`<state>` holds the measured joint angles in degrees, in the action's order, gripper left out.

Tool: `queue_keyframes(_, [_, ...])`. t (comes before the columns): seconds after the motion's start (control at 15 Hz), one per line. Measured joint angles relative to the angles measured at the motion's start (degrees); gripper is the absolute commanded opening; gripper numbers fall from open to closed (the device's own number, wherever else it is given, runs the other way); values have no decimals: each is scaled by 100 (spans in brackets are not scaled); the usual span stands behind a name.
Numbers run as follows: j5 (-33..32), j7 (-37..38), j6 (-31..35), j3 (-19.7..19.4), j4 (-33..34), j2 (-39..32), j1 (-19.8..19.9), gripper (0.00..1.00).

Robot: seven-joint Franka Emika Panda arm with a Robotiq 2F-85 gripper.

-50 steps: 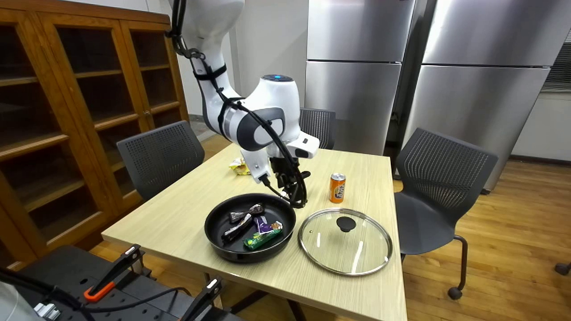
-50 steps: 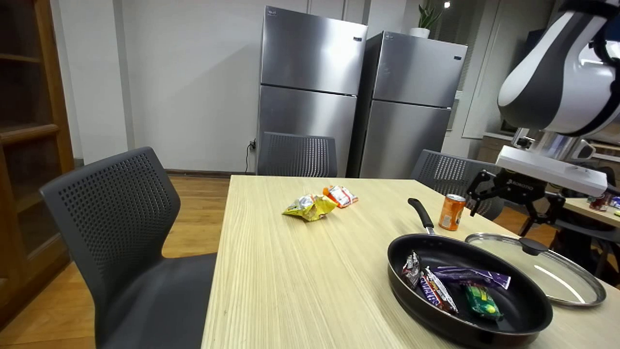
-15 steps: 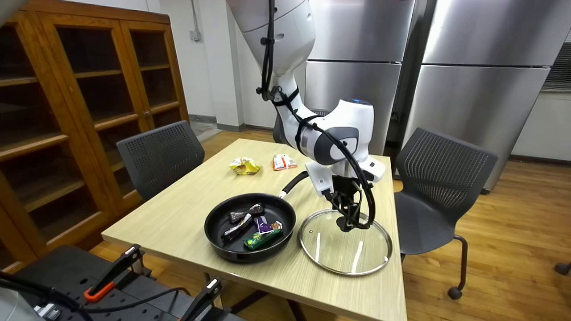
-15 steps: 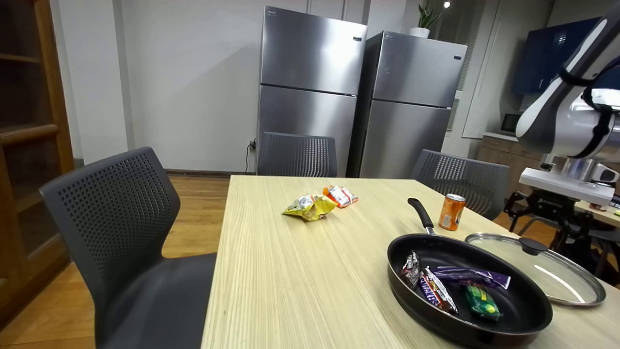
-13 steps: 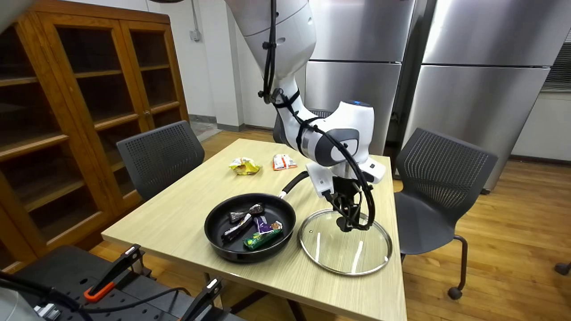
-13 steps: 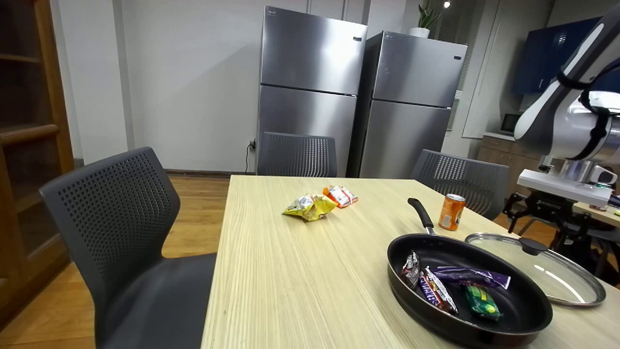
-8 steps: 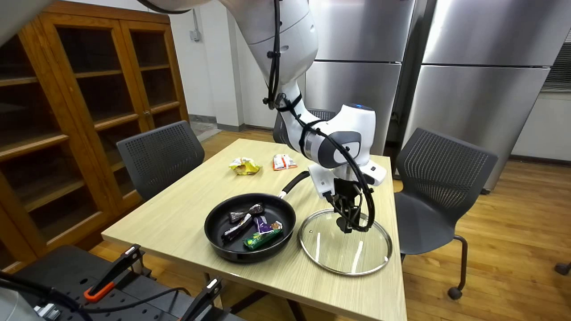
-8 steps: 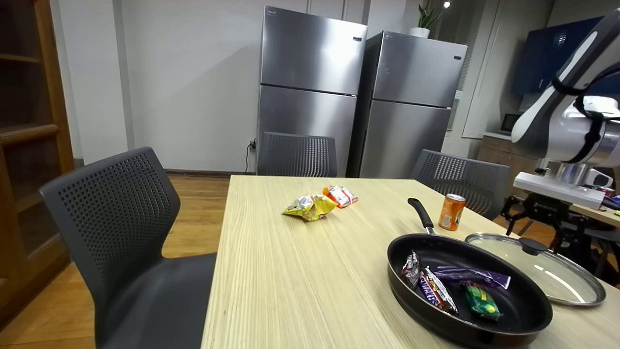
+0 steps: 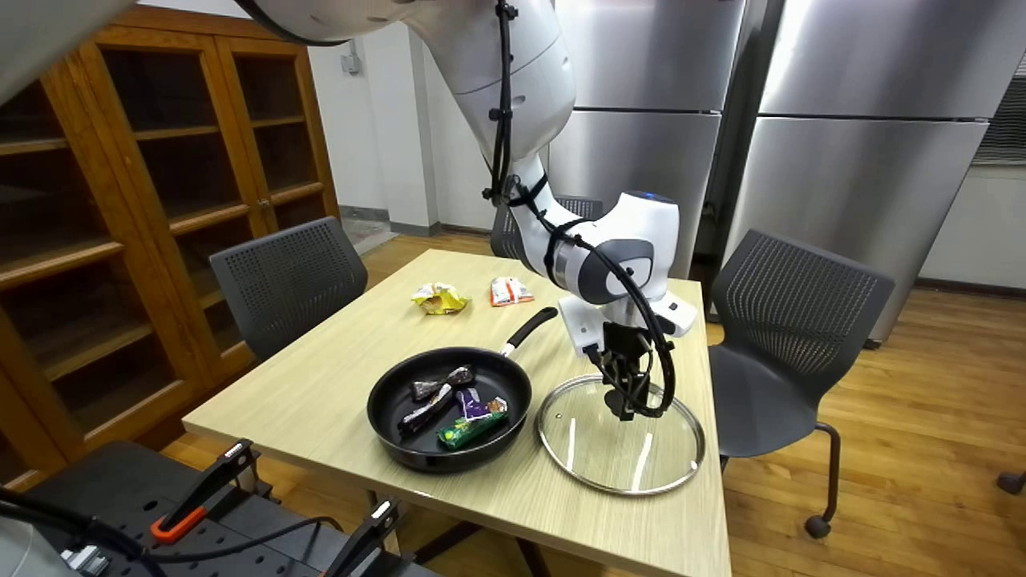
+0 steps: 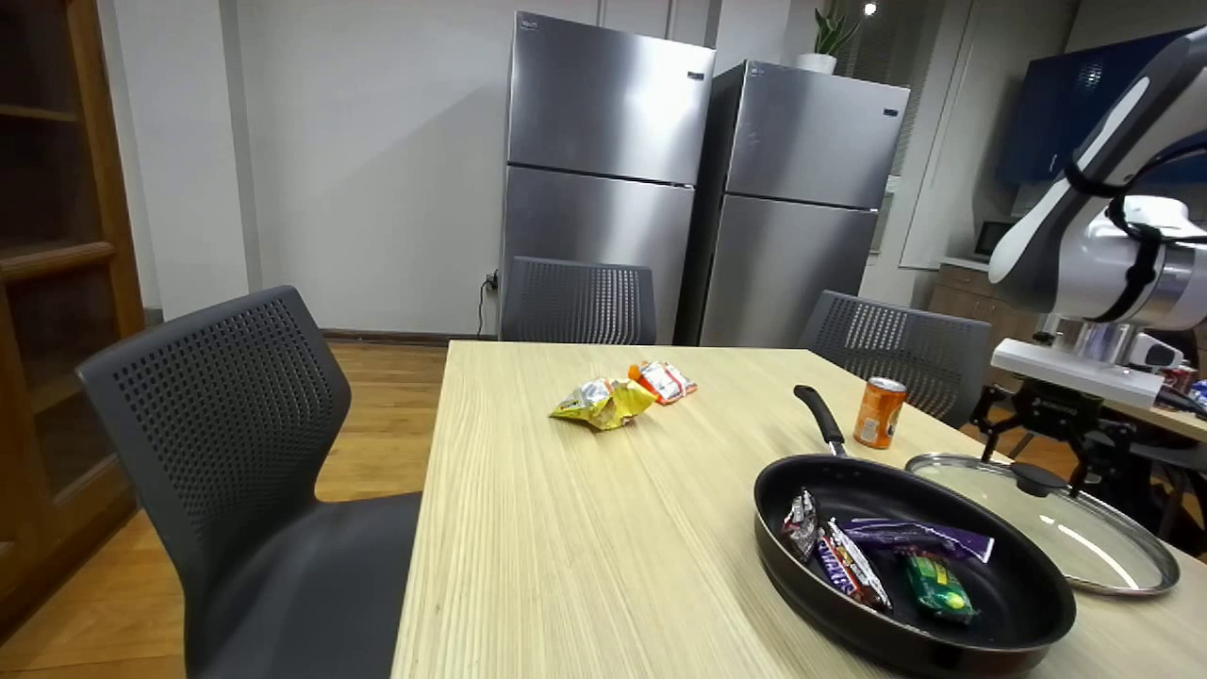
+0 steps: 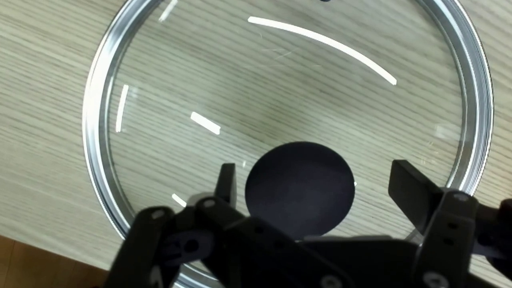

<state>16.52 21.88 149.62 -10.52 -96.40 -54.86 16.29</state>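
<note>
We see the gripper (image 11: 314, 182) spread wide over the glass lid (image 9: 621, 449), its fingers (image 11: 410, 192) standing on either side of the black knob (image 11: 300, 188). In the wrist view a gap shows between each finger and the knob, the narrower one toward the left of that view, so the knob stands free between them. How far down the fingers reach beside it, we cannot tell. The lid lies flat, knob up, on the pale wooden table (image 9: 321, 385), and just beside it we have the black frying pan (image 9: 437, 462), holding a green wrapper (image 10: 938, 587), a purple wrapper (image 10: 943, 538) and two dark wrappers (image 9: 431, 407). In both exterior views we find the pan's handle (image 9: 533, 327) pointing away from the camera; in an exterior view an orange can (image 10: 880, 413) stands upright near it. Farther out, we notice a yellow bag (image 10: 611, 405) and a white-and-orange bag (image 10: 667, 383) lying near each other, then chairs (image 9: 292, 276) and two refrigerators (image 10: 599, 245).
</note>
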Motion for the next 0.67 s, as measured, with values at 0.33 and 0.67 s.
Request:
queue_keyframes(0.33, [0,66,-54,-30,116,-88,0,40])
queue_keyframes(0.67, [3,108,-63,-56,134,-97,1,39])
